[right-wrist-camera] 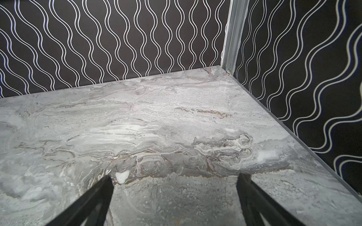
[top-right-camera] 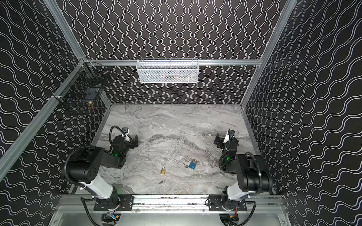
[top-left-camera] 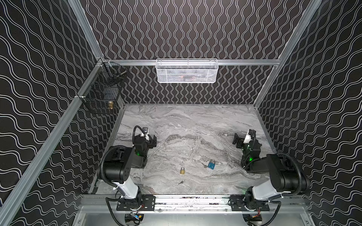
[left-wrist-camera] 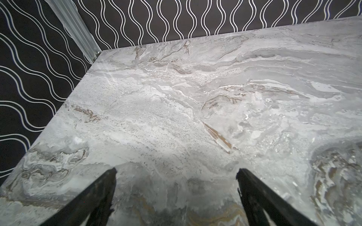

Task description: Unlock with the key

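Nothing unlocked yet — my left gripper and right gripper gape empty, while brass padlock, blue padlock and loose key lie untouched near the table's front edge.

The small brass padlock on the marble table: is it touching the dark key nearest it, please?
Apart. Both top views show bare marble tabletop between the small brass padlock and the dark key.
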You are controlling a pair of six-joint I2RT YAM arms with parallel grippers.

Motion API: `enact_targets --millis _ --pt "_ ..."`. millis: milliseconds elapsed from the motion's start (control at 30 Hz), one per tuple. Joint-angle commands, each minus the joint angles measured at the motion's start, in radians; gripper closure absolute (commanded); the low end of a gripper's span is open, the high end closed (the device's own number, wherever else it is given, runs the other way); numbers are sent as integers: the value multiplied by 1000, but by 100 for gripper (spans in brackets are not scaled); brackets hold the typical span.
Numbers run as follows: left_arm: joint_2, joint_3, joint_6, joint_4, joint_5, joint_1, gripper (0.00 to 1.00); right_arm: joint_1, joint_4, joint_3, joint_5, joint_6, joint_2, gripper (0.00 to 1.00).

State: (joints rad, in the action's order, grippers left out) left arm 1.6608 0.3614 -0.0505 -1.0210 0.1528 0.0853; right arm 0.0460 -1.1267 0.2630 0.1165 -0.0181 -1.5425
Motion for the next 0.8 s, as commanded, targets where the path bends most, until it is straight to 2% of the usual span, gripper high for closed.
enact_targets --millis 0,767 --pt "0 8 -12 -6 -6 -1 1 0 -60 -2 -8 4 0 1" --pt "-1 9 -14 -9 -9 -4 1 -1 -53 2 -8 5 0 1"
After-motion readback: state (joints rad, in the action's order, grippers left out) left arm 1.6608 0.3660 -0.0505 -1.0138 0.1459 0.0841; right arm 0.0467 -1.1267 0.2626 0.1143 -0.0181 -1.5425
